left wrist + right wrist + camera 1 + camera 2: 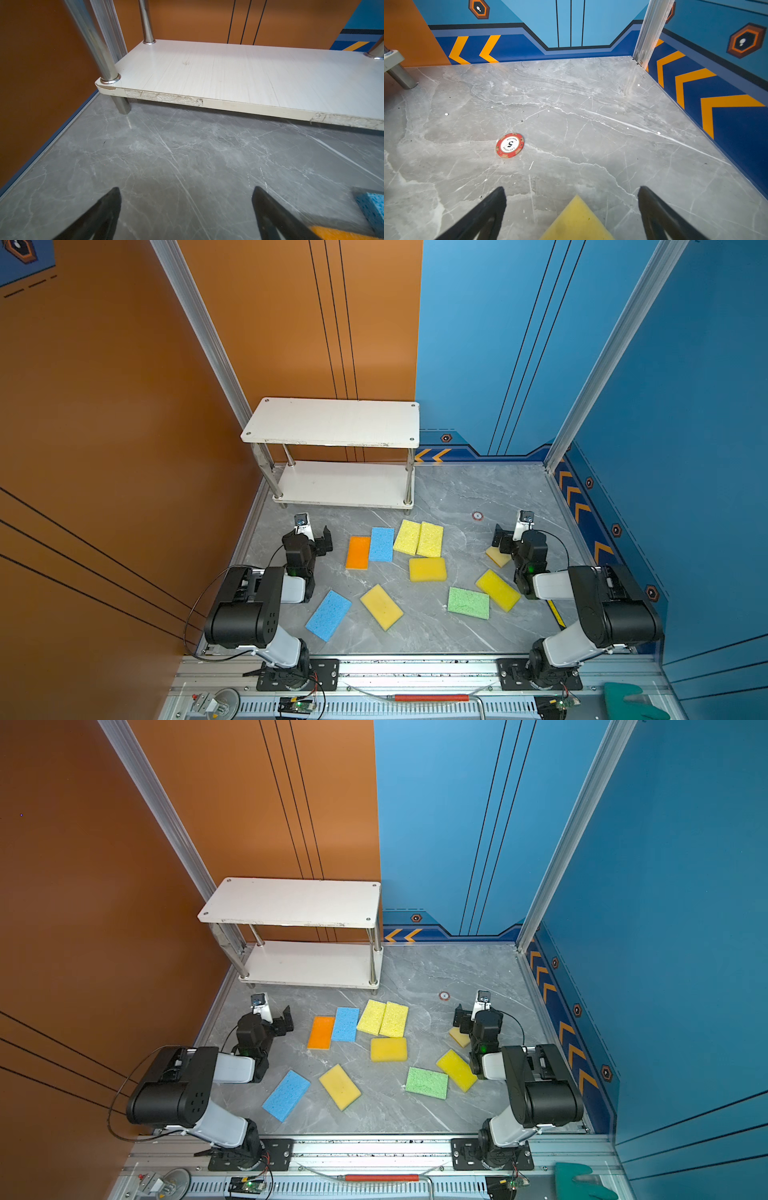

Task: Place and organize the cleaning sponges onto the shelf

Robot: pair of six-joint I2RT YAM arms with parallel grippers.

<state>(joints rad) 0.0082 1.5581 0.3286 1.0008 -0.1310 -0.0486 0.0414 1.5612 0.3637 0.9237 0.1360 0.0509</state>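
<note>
The shelf (pixel 332 423) (pixel 291 900) stands at the back left with both white boards bare; its lower board (pixel 228 72) crosses the upper part of the left wrist view. Several sponges lie flat on the grey floor: orange (pixel 358 552), blue (pixel 381 544), two yellow ones side by side (pixel 417 538), more yellow ones (pixel 427 569) (pixel 381 606) (pixel 498 590), another blue (pixel 328 615) and green (pixel 468 602). My left gripper (pixel 309 533) (pixel 186 188) is open over bare floor beside the orange sponge (pixel 336 233). My right gripper (pixel 511 531) (pixel 572 187) is open above a pale tan sponge (pixel 498 556) (pixel 577 220), not touching it.
A red poker chip (pixel 477 515) (pixel 510 145) lies on the floor ahead of the right gripper. Orange and blue walls close in the left, back and right. A green glove (pixel 627 701) and a red-handled tool (pixel 428 698) sit on the front rail.
</note>
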